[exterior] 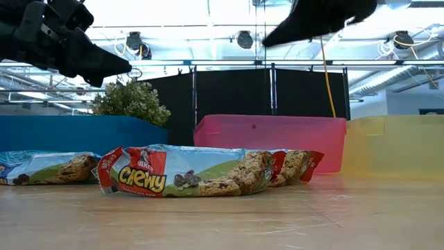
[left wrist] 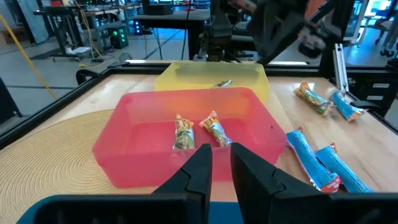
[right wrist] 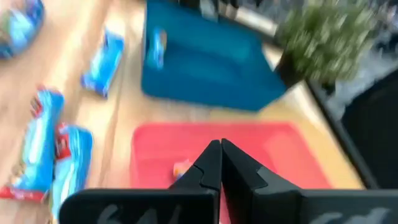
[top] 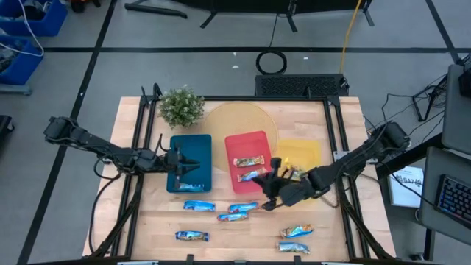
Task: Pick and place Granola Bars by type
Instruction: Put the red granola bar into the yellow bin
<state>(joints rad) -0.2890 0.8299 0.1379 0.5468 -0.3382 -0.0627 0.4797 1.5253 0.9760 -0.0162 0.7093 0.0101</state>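
Several foil-wrapped granola bars lie flat on the wooden table near its front edge (top: 199, 206) (top: 237, 212) (top: 296, 231) (exterior: 187, 172). Two more rest in the red tray (top: 248, 161) (left wrist: 214, 130), one lies in the blue tray (right wrist: 157, 46) and one in the yellow tray (left wrist: 224, 83). My left gripper (top: 180, 163) (left wrist: 221, 168) hovers over the blue tray, pointing at the red tray, with a narrow gap between its fingers and nothing in it. My right gripper (top: 268, 188) (right wrist: 221, 163) is shut and empty, hovering by the red tray's near right corner.
Blue tray (top: 190, 147), red tray (top: 246, 143) and yellow tray (top: 305, 151) stand side by side mid-table. A potted plant (top: 182, 107) stands behind the blue tray, and a round woven mat (top: 235, 118) lies under the trays' far side. Black frame rails run along both table sides.
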